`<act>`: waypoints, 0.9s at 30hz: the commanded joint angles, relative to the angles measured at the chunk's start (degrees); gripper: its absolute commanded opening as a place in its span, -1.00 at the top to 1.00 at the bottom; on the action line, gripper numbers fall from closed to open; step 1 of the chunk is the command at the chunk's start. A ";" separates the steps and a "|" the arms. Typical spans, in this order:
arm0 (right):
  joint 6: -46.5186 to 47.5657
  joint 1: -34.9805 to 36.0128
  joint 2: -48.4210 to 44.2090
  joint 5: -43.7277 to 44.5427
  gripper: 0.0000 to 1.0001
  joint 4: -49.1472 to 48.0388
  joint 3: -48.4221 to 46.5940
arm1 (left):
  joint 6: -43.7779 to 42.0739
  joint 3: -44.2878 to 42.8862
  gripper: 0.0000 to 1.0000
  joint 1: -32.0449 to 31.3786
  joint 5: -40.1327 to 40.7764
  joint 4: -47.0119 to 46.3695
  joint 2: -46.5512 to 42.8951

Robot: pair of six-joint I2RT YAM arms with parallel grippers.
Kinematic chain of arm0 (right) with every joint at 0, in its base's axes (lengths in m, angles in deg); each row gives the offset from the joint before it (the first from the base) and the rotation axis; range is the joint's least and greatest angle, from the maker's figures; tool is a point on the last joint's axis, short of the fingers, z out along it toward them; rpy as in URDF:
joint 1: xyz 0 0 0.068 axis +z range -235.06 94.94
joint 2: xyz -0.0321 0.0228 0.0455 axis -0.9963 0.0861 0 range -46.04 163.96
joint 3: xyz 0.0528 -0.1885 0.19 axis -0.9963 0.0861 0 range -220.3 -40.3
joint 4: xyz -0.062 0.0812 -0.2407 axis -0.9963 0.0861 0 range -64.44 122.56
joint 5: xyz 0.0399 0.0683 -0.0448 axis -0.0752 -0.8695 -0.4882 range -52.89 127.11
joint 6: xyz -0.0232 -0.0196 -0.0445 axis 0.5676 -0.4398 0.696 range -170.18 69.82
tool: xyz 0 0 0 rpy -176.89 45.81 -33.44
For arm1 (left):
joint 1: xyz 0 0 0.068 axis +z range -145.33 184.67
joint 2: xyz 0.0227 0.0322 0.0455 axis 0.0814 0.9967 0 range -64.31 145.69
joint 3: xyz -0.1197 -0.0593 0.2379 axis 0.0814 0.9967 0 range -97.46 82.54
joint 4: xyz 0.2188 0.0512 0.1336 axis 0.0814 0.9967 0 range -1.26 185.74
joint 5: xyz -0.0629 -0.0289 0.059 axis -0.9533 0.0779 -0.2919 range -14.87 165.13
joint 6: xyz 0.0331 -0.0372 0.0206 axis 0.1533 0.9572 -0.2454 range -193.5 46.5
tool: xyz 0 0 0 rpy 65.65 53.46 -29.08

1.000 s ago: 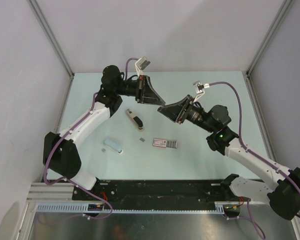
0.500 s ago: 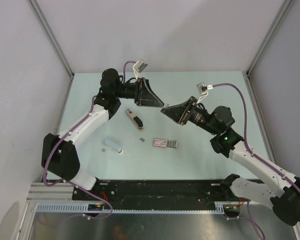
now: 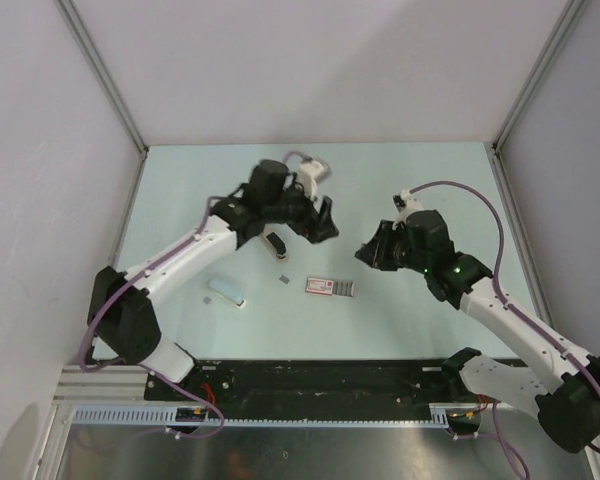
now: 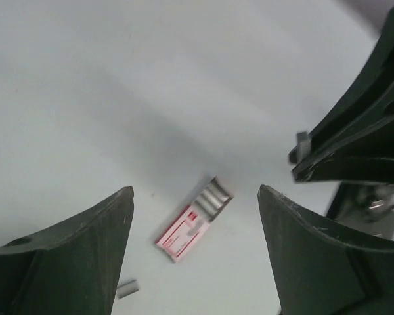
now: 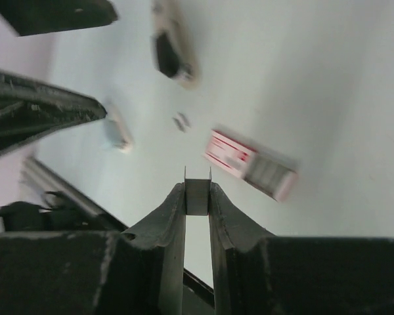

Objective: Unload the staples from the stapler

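A slim beige-and-black stapler (image 5: 173, 56) lies on the table, half hidden under my left gripper (image 3: 315, 222) in the top view. That gripper is open and empty, hanging above a pink-and-white box (image 4: 194, 220) whose open end shows grey staple strips. My right gripper (image 5: 197, 187) is shut on a short strip of staples (image 5: 197, 197), prongs pointing away, held in the air above the table. In the top view the right gripper (image 3: 364, 253) sits just right of the pink box (image 3: 330, 287). Loose staples (image 3: 283, 280) lie left of the box.
A small light-blue block (image 3: 227, 291) lies at the front left of the table. White walls with metal posts enclose the back and sides. The black arm-base rail (image 3: 320, 380) runs along the near edge.
My left gripper opened, turned and came down over the stapler. My right gripper closed a little and drew back to the right and down with the staple strip.
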 commanded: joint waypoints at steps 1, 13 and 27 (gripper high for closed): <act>4.74 0.28 2.29 9.48 0.89 14.98 -2.65 | -15.81 1.78 -0.60 -6.71 22.46 4.63 5.08; 5.15 0.71 0.83 12.79 0.87 22.94 -2.11 | -19.43 1.32 -0.38 -10.68 36.21 -0.54 19.24; 3.06 4.81 6.39 11.71 0.90 19.34 0.40 | -19.62 7.68 -0.35 -14.03 35.74 -3.53 20.48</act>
